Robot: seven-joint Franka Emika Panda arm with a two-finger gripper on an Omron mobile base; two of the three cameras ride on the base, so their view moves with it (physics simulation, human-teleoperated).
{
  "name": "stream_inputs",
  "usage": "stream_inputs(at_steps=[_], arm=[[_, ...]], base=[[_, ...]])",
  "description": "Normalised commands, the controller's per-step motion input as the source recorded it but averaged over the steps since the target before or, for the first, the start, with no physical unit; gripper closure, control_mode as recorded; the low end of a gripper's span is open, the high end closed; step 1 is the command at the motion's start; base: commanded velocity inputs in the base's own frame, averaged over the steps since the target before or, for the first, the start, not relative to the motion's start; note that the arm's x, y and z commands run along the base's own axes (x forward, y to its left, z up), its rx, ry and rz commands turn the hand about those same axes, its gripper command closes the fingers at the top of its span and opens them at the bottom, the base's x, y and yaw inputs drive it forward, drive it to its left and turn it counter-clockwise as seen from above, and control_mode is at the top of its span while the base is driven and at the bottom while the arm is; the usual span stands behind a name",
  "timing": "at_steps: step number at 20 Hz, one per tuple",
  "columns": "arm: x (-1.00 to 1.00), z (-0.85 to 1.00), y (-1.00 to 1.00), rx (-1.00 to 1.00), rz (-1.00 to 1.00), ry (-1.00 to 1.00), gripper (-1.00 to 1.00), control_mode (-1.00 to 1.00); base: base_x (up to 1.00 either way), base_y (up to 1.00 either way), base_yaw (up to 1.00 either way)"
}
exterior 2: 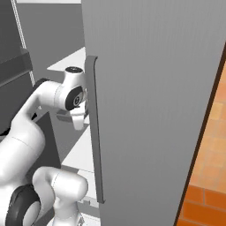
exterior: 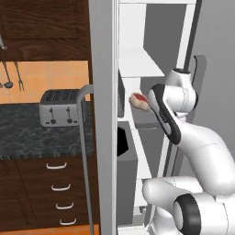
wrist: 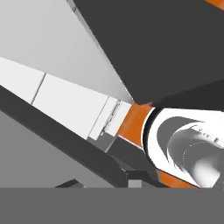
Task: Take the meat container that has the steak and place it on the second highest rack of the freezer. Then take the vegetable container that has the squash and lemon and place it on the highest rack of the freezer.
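Left base view: freezer (exterior: 137, 64) open, white shelves | steak (exterior: 139, 101) half hidden behind arm | gripper (exterior 2: 77, 118) jaws narrow, contents unclear

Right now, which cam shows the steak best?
Left base view. The steak shows there, red face and pale rim, inside the open freezer beside the arm's wrist. Right base view: my arm blocks it. Hand view: I can't make it out among the grey and white surfaces.
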Motion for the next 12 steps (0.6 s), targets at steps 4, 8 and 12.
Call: stream_inputs(at_steps=[4,8,12], arm=[[0.32,-0.27,0.00,0.00,0.00,-0.16,1.00,-1.00],[0.22,-0.08,0.00,0.00,0.00,-0.22,1.00,-1.00],[0.36,-0.26,0.00,0.00,0.00,-0.08,1.00,-1.00]], base=[[0.00,0.00,0.00],[0.00,0.00,0.00],[0.00,0.00,0.00]])
